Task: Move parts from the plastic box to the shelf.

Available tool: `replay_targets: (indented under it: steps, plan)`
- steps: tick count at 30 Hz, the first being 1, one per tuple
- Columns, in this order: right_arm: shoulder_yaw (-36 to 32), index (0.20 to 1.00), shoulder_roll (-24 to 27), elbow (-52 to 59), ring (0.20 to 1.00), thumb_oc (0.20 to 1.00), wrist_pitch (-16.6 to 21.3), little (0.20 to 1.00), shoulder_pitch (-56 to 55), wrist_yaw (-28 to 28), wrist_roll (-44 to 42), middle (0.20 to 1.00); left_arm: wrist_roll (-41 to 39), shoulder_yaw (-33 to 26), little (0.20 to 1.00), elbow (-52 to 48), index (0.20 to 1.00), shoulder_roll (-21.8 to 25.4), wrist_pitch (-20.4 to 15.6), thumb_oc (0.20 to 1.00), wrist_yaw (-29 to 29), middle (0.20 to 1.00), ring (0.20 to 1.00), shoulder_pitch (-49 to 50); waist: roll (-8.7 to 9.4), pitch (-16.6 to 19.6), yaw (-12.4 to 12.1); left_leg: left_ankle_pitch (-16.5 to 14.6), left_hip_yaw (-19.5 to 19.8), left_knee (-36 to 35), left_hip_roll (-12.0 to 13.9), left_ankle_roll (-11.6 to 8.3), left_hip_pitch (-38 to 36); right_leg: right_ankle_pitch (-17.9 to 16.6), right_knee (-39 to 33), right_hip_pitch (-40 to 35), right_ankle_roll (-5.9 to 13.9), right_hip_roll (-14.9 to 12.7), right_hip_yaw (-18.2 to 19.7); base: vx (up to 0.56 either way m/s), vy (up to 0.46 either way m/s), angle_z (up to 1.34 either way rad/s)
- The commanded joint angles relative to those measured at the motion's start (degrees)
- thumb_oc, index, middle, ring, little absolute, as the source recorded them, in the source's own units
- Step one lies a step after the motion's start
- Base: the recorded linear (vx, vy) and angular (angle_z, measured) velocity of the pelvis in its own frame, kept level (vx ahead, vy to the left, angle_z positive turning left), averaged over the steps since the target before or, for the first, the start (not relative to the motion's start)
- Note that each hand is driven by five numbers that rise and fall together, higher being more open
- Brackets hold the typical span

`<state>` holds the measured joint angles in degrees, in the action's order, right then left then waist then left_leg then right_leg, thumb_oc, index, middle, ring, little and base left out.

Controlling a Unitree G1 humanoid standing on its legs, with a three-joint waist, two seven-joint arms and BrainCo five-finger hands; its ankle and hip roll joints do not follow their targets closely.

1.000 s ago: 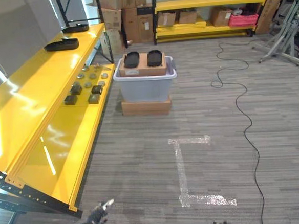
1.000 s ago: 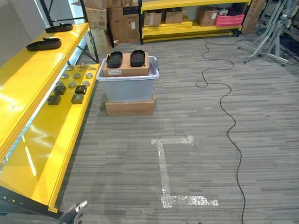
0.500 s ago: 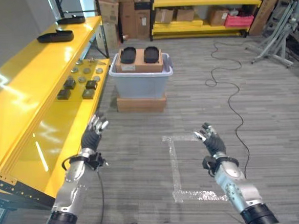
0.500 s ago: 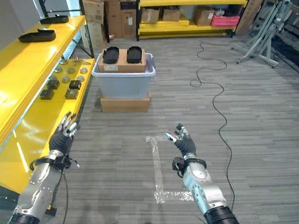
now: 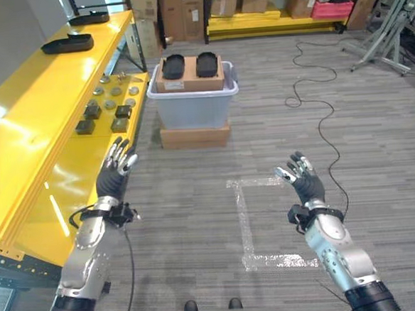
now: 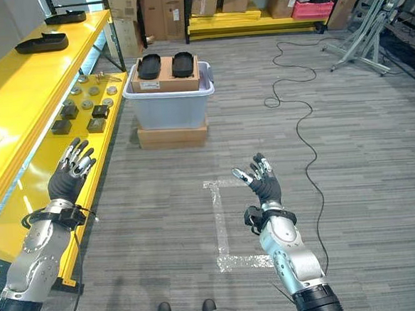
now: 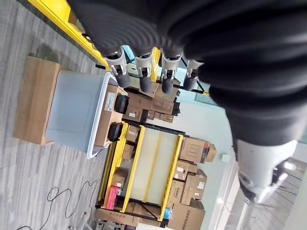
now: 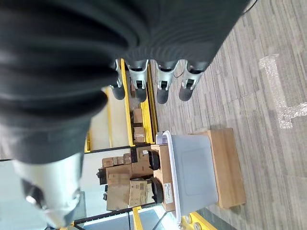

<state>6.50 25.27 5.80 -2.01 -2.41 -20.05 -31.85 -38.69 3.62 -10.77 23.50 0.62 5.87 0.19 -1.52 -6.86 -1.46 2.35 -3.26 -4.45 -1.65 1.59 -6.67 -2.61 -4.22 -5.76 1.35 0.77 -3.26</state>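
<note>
A grey plastic box (image 5: pixel 195 106) stands on a flat cardboard base on the floor, beside the yellow shelf (image 5: pixel 42 138). A brown carton (image 5: pixel 189 73) with two black parts (image 5: pixel 172 66) on top rests in the box. Several small dark and round parts (image 5: pixel 103 113) lie on the shelf near the box, and black trays (image 5: pixel 66 44) lie farther back. My left hand (image 5: pixel 115 176) is raised with straight fingers near the shelf edge, holding nothing. My right hand (image 5: pixel 304 183) is raised and open over the taped floor, well short of the box.
A white tape mark (image 5: pixel 249 224) lies on the grey carpet between my hands. A black cable (image 5: pixel 320 112) snakes across the floor at the right. Cardboard boxes and a yellow rack (image 5: pixel 283 8) stand at the back, with a metal stand (image 5: pixel 391 29) at the far right.
Both arms came up into view from below over the last second, hands open. The camera tilted down and shifted, so the box and shelf sit higher in the picture.
</note>
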Motion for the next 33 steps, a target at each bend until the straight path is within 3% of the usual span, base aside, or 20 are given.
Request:
replay_targets:
  steps: [1, 6, 7, 11, 13, 14, 15, 16, 17, 18, 20, 21, 24, 25, 27, 29, 30, 33]
  plan:
    - [-0.91, 1.0, 0.51, 3.53, 1.0, 1.0, 3.36, 1.0, 1.77, -0.37, -0.32, 1.0, -1.76, -2.04, 1.0, -1.43, 1.0, 2.13, -1.42, 1.0, 0.5, 1.0, 1.0, -2.08, 2.0, 1.16, -0.19, -5.23, 1.6, 6.52, -2.45, 1.51, 3.18, 2.04, 6.9, 2.91, 4.98, -4.25, -3.19, 0.08, 0.083, -0.03]
    - [-0.74, 1.0, 1.05, 4.3, 1.0, 1.0, 4.13, 1.0, 2.25, -0.62, -2.37, 1.0, -0.67, -1.29, 1.0, -1.55, 1.0, 2.72, -0.19, 1.0, 2.1, 1.0, 1.0, -3.04, 1.92, -1.69, 0.2, -6.92, 2.83, 11.14, -4.06, 4.63, 5.69, 2.5, 21.28, 8.73, 5.77, -5.11, -1.5, 0.08, 0.116, -0.09]
    - [-0.22, 1.0, 0.37, 4.53, 1.0, 1.0, 4.7, 1.0, 2.22, -0.51, -2.29, 1.0, -0.75, -1.09, 1.0, -1.18, 1.0, 2.9, 0.25, 1.0, 2.46, 1.0, 1.0, -3.49, 1.44, -3.3, 0.39, -7.98, 3.1, 13.57, -4.73, 6.25, 6.57, 0.29, 33.88, 13.94, 6.87, -5.47, -1.08, 0.09, 0.151, -0.07]
    - [0.63, 1.0, -0.51, 5.31, 1.0, 1.0, 4.32, 1.0, 1.79, 0.43, -3.4, 1.0, -1.68, -1.66, 1.0, -0.94, 1.0, 3.04, 1.86, 1.0, 2.35, 1.0, 1.0, -2.71, 0.52, -5.17, -0.02, -9.89, 2.73, 17.9, -5.16, 7.47, 7.81, -3.52, 47.73, 21.67, 7.01, -6.46, -1.23, 0.13, 0.101, -0.1]
    - [0.79, 1.0, -0.68, 5.51, 1.0, 1.0, 4.12, 1.0, 1.3, 1.71, -3.16, 1.0, -2.13, -2.49, 1.0, -1.41, 1.0, 2.95, 2.45, 1.0, 2.38, 1.0, 1.0, -1.7, 0.76, -5.62, -0.39, -11.53, 2.26, 19.91, -5.76, 7.93, 8.13, -6.08, 46.54, 24.48, 7.37, -7.65, -1.71, 0.22, -0.036, -0.27]
    - [1.03, 1.0, -0.69, 5.31, 1.0, 1.0, 4.49, 1.0, 1.14, 2.29, -3.03, 1.0, -2.9, -2.65, 1.0, -1.53, 1.0, 3.13, 2.59, 1.0, 2.46, 1.0, 1.0, -1.28, 1.37, -5.72, -0.31, -12.66, 2.35, 20.81, -6.22, 7.63, 8.03, -7.53, 40.57, 24.44, 7.85, -7.7, -1.97, 0.34, -0.188, -0.28]
    - [0.92, 1.0, -0.61, 5.0, 1.0, 1.0, 4.83, 1.0, 1.27, 2.84, -3.49, 1.0, -3.01, -2.64, 1.0, -1.72, 1.0, 3.4, 2.74, 1.0, 2.44, 1.0, 1.0, -1.27, 2.72, -5.8, -0.02, -14.09, 3.18, 21.49, -7.31, 7.0, 7.59, -7.9, 29.46, 23.25, 8.27, -7.61, -1.66, 0.33, -0.196, -0.07]
    - [0.87, 1.0, -0.56, 4.86, 1.0, 1.0, 4.93, 1.0, 1.32, 2.98, -3.63, 1.0, -2.95, -2.59, 1.0, -1.75, 1.0, 3.48, 2.8, 1.0, 2.4, 1.0, 1.0, -1.31, 2.84, -5.92, 0.14, -14.4, 3.53, 21.56, -7.36, 6.81, 7.28, -7.91, 26.69, 22.61, 8.28, -7.5, -1.74, 0.44, -0.271, -0.07]
    - [0.19, 1.0, -0.03, 4.32, 1.0, 1.0, 5.37, 1.0, 1.32, 4.04, -4.46, 1.0, -2.48, -2.16, 1.0, -1.92, 1.0, 3.74, 2.9, 1.0, 2.14, 1.0, 1.0, -1.57, 3.97, -5.83, 0.64, -15.49, 4.81, 21.85, -8.18, 6.13, 6.61, -7.31, 13.8, 21.73, 8.39, -7.57, -1.06, 0.57, -0.289, -0.04]
    - [-1.3, 1.0, 0.98, 4.1, 1.0, 1.0, 5.56, 1.0, 0.48, 5.48, -5.82, 1.0, -2.26, -1.5, 1.0, -1.69, 1.0, 3.61, 2.33, 1.0, 1.5, 1.0, 1.0, -1.35, 4.22, -6.14, 1.3, -16.99, 6.02, 22.22, -7.98, 5.69, 4.79, -8.83, 3.72, 19.97, 8.99, -7.74, -1.01, 0.78, -0.371, 0.02]
    - [-2.82, 1.0, 1.55, 4.64, 1.0, 1.0, 5.15, 1.0, -0.95, 7.31, -6.47, 1.0, -2.31, -1.02, 1.0, -1.26, 1.0, 3.42, 1.14, 1.0, 1.12, 1.0, 1.0, -0.57, 4.54, -6.35, 1.69, -18.4, 6.02, 22.79, -7.3, 5.48, 2.96, -11.07, 0.95, 20.25, 9.71, -8.44, -1.28, 0.7, -0.312, 0.32]
    - [-4.2, 1.0, 2.25, 5.86, 1.0, 1.0, 5.33, 1.0, -3.68, 9.67, -6.51, 1.0, -3.12, -1.28, 1.0, -1.21, 1.0, 3.23, -0.98, 1.0, -0.09, 1.0, 1.0, 1.59, 5.06, -5.89, 2.18, -20.1, 5.43, 23.66, -5.83, 4.54, 1.26, -10.09, 1.04, 18.46, 9.76, -9.06, -1.42, 0.57, -0.276, 0.39]
    - [-4.59, 1.0, 2.99, 5.55, 1.0, 1.0, 5.14, 1.0, -3.8, 10.28, -6.46, 1.0, -4.98, -1.06, 1.0, -1.53, 1.0, 3.32, -1.27, 1.0, -0.63, 1.0, 1.0, 2.52, 5.2, -4.73, 2.72, -20.41, 5.77, 24.09, -3.57, 3.27, -0.37, -7.24, 5.1, 17.31, 8.75, -8.01, 0.15, 0.57, -0.289, 0.33]
    - [-5.25, 1.0, 3.96, 5.48, 1.0, 1.0, 4.51, 1.0, -3.84, 10.55, -6.68, 1.0, -5.87, -1.07, 1.0, -1.25, 1.0, 2.71, -1.13, 1.0, -0.88, 1.0, 1.0, 3.34, 4.78, -3.65, 3.18, -17.29, 5.27, 23.82, 0.55, 1.25, -3.24, -5.68, 8.41, 16.47, 7.69, -6.96, 0.37, 0.56, -0.304, 0.29]
    - [-5.24, 1.0, 4.57, 5.46, 1.0, 1.0, 4.39, 1.0, -3.77, 10.97, -6.88, 1.0, -6.82, -1.08, 1.0, -1.39, 1.0, 2.75, -0.93, 1.0, -0.87, 1.0, 1.0, 3.61, 4.68, -3.11, 3.4, -15.2, 4.51, 23.78, 2.62, 0.3, -3.72, -4.98, 10.06, 15.81, 6.87, -6.38, -0.09, 0.39, -0.231, 0.44]
    - [-5.62, 1.0, 6.02, 5.3, 1.0, 1.0, 4.17, 1.0, -3.55, 11.53, -8.04, 1.0, -8.12, -1.19, 1.0, -1.69, 1.0, 2.33, -0.66, 1.0, -0.96, 1.0, 1.0, 4.0, 4.64, -2.09, 3.6, -9.3, 3.16, 27.18, 6.32, -1.43, -2.85, -2.93, 10.94, 13.69, 4.82, -4.61, -0.74, 0.5, -0.366, 0.24]
    - [-5.36, 1.0, 7.16, 4.96, 1.0, 1.0, 3.65, 1.0, -2.97, 11.41, -8.4, 1.0, -8.81, -0.86, 1.0, -2.0, 1.0, 1.48, 0.13, 1.0, 0.2, 1.0, 1.0, 4.05, 5.09, -1.59, 3.42, -5.37, 2.03, 35.9, 8.64, -1.62, 0.61, -1.04, 10.38, 11.34, 2.43, -3.06, -1.06, 0.46, -0.377, 0.04]
    - [-4.89, 1.0, 7.91, 3.96, 1.0, 1.0, 3.86, 1.0, -2.61, 11.13, -9.0, 1.0, -8.75, -0.28, 1.0, -0.76, 1.0, 0.28, -0.61, 1.0, 0.78, 1.0, 1.0, 3.83, 5.68, -1.54, 3.17, -2.67, 1.78, 48.56, 9.85, -1.68, 7.13, 0.14, 10.15, 9.7, 0.44, -1.85, -1.31, 0.33, -0.278, -0.07]
